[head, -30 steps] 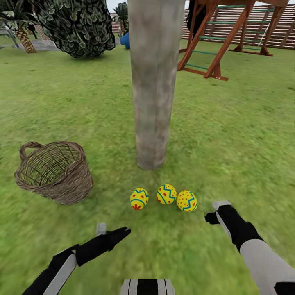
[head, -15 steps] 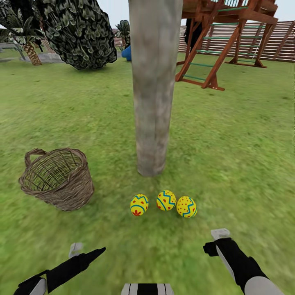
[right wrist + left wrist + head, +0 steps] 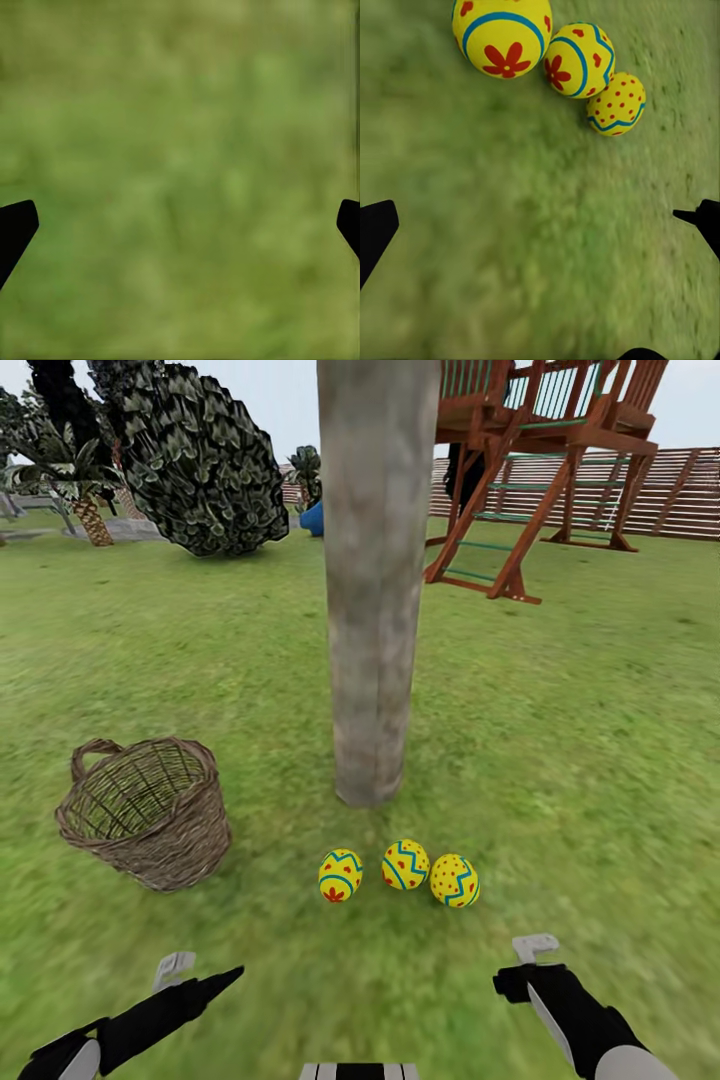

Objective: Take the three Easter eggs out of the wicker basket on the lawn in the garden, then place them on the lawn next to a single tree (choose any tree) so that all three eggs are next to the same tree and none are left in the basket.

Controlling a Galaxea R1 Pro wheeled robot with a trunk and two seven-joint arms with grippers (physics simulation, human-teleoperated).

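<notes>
While we look from the head view, the three Easter eggs (image 3: 400, 871) lie in a row on the lawn (image 3: 580, 760), just in front of the foot of the tree (image 3: 374, 580). The wicker basket (image 3: 148, 810) stands empty on the grass to their left, near but apart. Our left gripper (image 3: 195, 975) and right gripper (image 3: 522, 960) hover low over the grass, short of the eggs. A play tower (image 3: 540, 450) and a bush (image 3: 200, 455) stand behind.

From the left wrist view, we see fingertips (image 3: 376, 229) spread wide apart, holding nothing, with the eggs (image 3: 566, 60) beyond.

From the right wrist view, our fingertips (image 3: 15, 225) also stand wide apart over bare grass (image 3: 180, 172), empty.
</notes>
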